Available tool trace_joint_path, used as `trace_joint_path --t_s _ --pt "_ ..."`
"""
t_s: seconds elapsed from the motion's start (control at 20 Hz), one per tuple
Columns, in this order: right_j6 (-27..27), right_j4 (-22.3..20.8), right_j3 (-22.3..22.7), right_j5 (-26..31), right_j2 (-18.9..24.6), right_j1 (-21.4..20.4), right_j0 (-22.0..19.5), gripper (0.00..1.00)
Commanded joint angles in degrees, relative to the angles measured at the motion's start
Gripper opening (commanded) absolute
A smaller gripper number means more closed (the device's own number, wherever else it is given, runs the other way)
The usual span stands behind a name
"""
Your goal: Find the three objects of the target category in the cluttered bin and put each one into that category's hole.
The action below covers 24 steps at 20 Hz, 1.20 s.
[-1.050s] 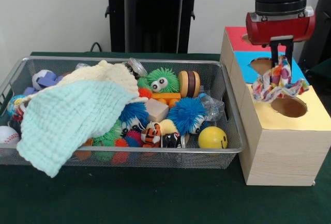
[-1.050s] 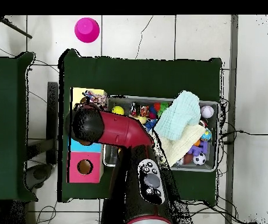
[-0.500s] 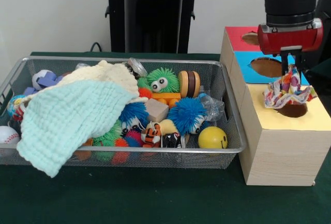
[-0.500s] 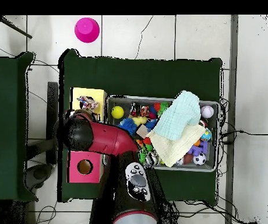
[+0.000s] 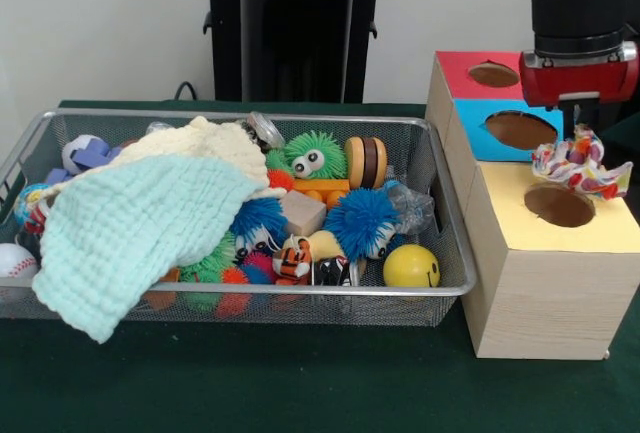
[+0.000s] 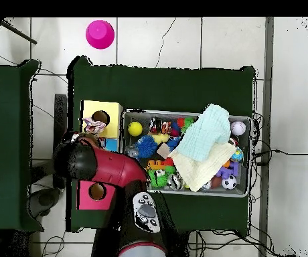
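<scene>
Arm comes down vertically at the far right edge of the sorting box (image 5: 540,253), wrist straight, red collar level above the blue section. Gripper (image 5: 583,135) hangs just past the box's right rim, by the yellow section's hole; fingers closed on the colourful cloth. Overhead view: red forearm runs from base out over the box, wrist end past its outer edge.

A camera well above table height looked down across the dark green table (image 5: 300,383) from close in, squarely facing the silver wire-mesh bin (image 5: 440,253) and the wooden three-hole box (image 5: 540,293). A second, high overhead, looked straight down from farther off; both took in bin (image 6: 124,150) and box (image 6: 90,110).
</scene>
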Motion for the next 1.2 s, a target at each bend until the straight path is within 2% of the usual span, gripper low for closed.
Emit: trace_joint_path --t_s 0.05,0.4,0.65,0.85,0.95,1.2 --pt "17.68 4.88 3.93 0.36 2.96 2.41 1.20 0.00" --pt "15.88 3.72 3.45 -0.09 4.36 2.03 0.72 0.00" --pt "12.82 0.90 -0.17 0.45 -0.52 2.13 3.82 0.00" --pt "9.42 -2.23 -2.31 -2.02 -2.71 2.97 4.97 0.00" --pt "9.03 -3.47 -2.00 -4.08 -3.35 3.01 5.92 0.00" --pt "7.48 -6.48 -4.64 -6.45 -4.97 3.44 6.17 0.00"
